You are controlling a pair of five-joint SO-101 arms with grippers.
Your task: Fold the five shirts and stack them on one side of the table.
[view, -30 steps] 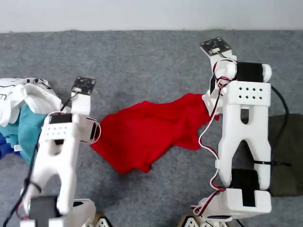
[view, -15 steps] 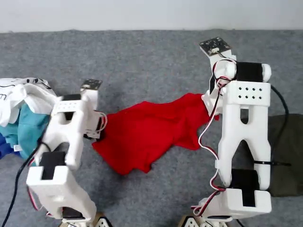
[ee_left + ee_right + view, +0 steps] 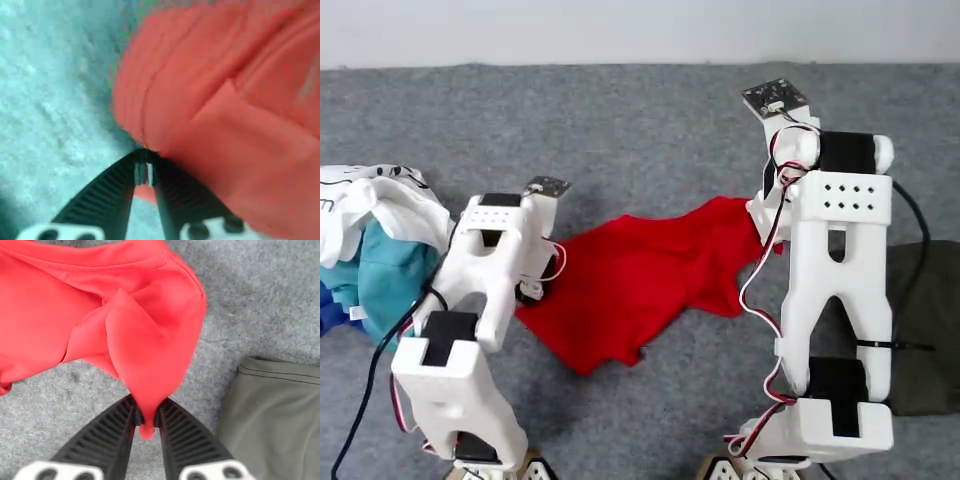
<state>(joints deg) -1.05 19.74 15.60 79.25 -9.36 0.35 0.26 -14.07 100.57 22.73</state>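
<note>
A red shirt (image 3: 630,275) lies crumpled in the middle of the grey table, stretched between both arms. My left gripper (image 3: 533,291) is at the shirt's left edge; the left wrist view has it (image 3: 144,172) shut, with a bit of the red shirt (image 3: 225,100) pinched at the fingertips. At the shirt's right end my right gripper (image 3: 146,421) is shut on a bunched fold of the red shirt (image 3: 100,315). From the high view that gripper is hidden under the right arm (image 3: 835,260).
A loose heap of white, teal and blue shirts (image 3: 365,240) sits at the table's left edge. An olive shirt (image 3: 923,330) (image 3: 275,405) lies flat at the right edge, beside the right arm. Bare grey table (image 3: 620,130) stretches behind the red shirt.
The left arm has swung to the right, bringing its gripper onto the red shirt's left edge. The right arm and its hold have stayed the same.
</note>
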